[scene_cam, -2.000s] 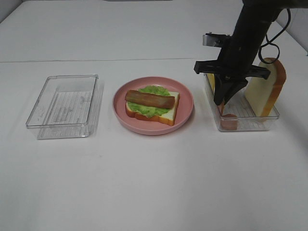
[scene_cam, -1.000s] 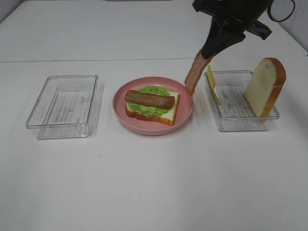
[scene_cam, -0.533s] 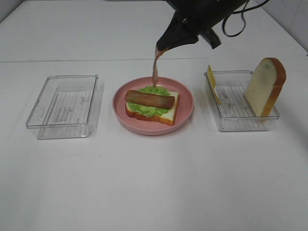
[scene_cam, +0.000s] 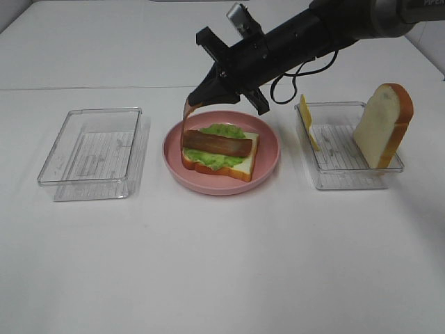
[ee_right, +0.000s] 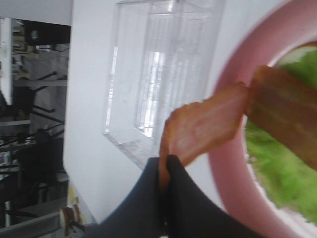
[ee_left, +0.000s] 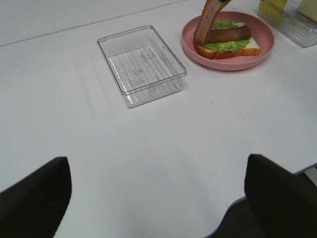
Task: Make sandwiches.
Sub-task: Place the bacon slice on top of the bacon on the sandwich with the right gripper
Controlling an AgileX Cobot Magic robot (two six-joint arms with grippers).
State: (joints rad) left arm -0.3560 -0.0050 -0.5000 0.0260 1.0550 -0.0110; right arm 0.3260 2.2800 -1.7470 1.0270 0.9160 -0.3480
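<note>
On the pink plate (scene_cam: 272, 161) lies the sandwich stack (scene_cam: 236, 163): a bread slice, green lettuce (scene_cam: 221, 130) and one brown bacon strip (scene_cam: 217, 144). My right gripper (scene_cam: 197, 101) reaches across above the plate's left side, shut on a second bacon strip (scene_cam: 185, 129). This strip hangs down with its lower end at the left end of the stack. In the right wrist view the right gripper (ee_right: 163, 166) pinches the strip (ee_right: 203, 129) over the plate rim (ee_right: 233, 168). My left gripper (ee_left: 158, 208) is open over bare table, far from the plate (ee_left: 262, 47).
An empty clear container (scene_cam: 94, 153) sits left of the plate. A second clear container (scene_cam: 348, 177) on the right holds a yellow cheese slice (scene_cam: 308, 122) and an upright bread slice (scene_cam: 384, 125).
My right gripper carried the bacon strip out of the right container and leftward across the plate. It now hangs over the plate's left side. The left arm has not moved.
</note>
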